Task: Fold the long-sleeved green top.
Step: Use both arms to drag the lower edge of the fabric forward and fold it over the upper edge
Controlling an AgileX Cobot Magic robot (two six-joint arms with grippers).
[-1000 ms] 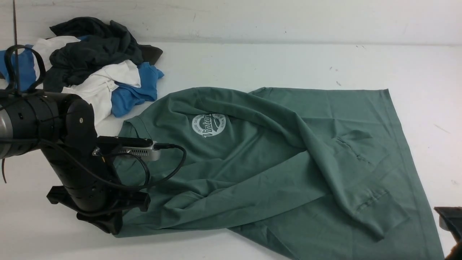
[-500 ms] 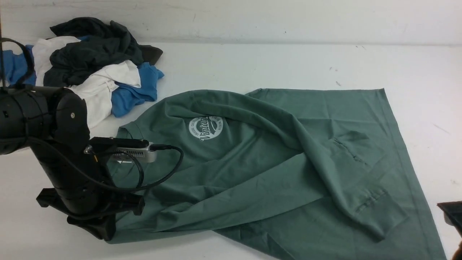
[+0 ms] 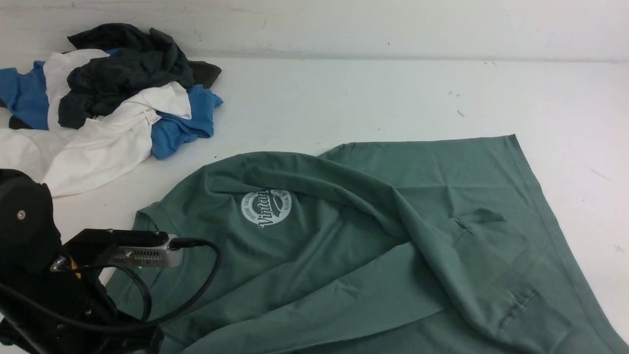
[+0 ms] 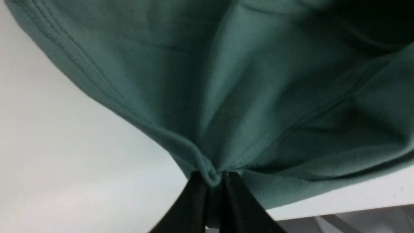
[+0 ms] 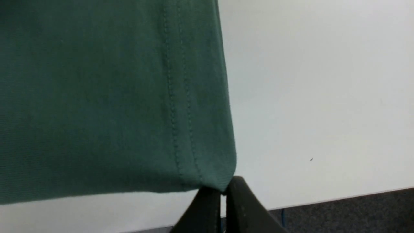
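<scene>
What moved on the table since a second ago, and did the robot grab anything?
The green long-sleeved top slid across the table toward the robot, pulled by the left gripper, which stays clamped on its edge. The right gripper snapped shut on the top's hem corner. The pile of blue, white and dark clothes stayed put.
</scene>
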